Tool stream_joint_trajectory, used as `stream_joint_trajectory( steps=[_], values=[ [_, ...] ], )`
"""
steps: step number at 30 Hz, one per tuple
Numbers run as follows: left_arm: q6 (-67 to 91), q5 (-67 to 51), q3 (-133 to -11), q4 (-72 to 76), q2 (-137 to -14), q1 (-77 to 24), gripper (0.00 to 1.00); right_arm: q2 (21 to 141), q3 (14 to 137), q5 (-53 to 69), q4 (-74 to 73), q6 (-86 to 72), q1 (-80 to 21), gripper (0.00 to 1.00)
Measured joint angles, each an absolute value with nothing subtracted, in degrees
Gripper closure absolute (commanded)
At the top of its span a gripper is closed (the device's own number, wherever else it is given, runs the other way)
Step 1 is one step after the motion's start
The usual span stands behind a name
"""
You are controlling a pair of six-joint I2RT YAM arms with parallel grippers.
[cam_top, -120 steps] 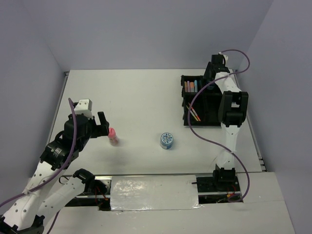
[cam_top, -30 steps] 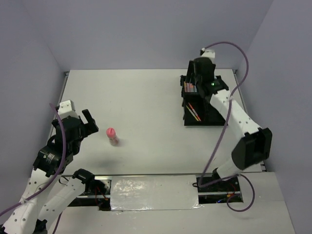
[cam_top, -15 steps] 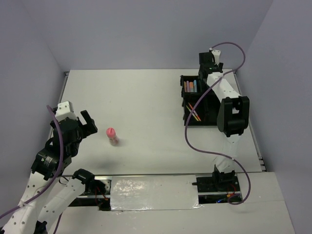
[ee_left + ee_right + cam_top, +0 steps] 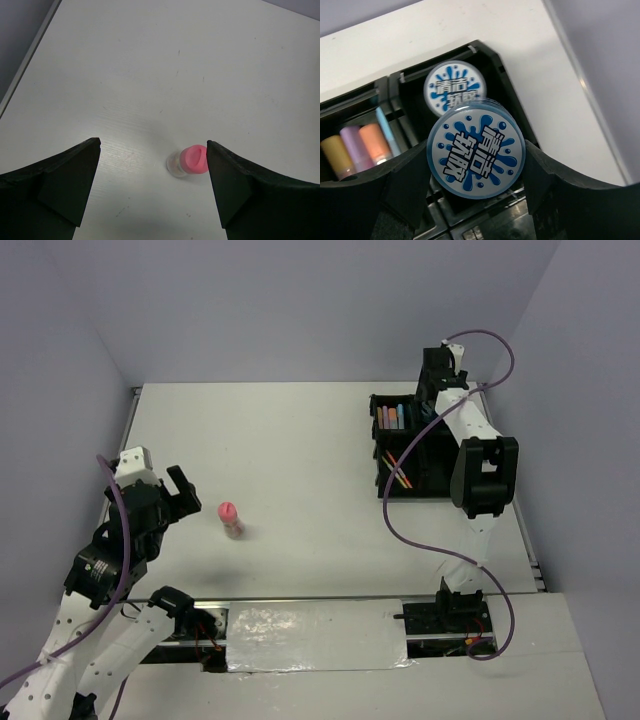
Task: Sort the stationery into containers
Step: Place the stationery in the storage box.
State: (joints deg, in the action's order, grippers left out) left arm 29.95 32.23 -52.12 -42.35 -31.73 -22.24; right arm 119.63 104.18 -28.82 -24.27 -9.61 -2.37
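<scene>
Right wrist view: my right gripper (image 4: 475,167) clasps a round blue-white patterned tub (image 4: 476,156) above the black divided plastic tray (image 4: 487,52) at the worktop's far right corner, near its twin (image 4: 455,89). Next, I should lower and release. My left gripper (image 4: 153,145) gapes toward the pink bottle (image 4: 192,160) by the left edge.

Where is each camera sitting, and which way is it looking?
Top external: high behind the robot, looking down on the table; the left arm and right arm show.
Left wrist: looks down past the open left end effector at the pink bottle.
Right wrist: looks down into the black tray; the right end effector grips a blue-white tub.
Shared: top and left wrist both show the pink bottle.
</scene>
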Motion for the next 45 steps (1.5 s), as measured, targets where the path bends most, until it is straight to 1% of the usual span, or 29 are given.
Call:
stream_joint_trajectory(
  steps=[11,17,35,45],
  values=[
    [30.0,32.2,-52.1,-42.3,-31.8,-22.2,0.01,120.2,102.7,-23.3,-22.6,-11.7,-2.4,1.00],
    [30.0,32.2,-52.1,-42.3,-31.9,-22.2,0.01,119.8,100.6,-22.4,-20.0,-12.5,-2.4,1.00],
    [30.0,32.0,-52.1,-42.3,-31.9,-22.2,0.01,115.0,94.0,-21.0,-19.4,-13.8,-2.1,1.00],
    [30.0,31.8,-52.1,-42.3,-31.9,-22.2,0.01,114.6,94.2,-19.4,-22.3,-13.9,-1.3,0.96]
  ],
)
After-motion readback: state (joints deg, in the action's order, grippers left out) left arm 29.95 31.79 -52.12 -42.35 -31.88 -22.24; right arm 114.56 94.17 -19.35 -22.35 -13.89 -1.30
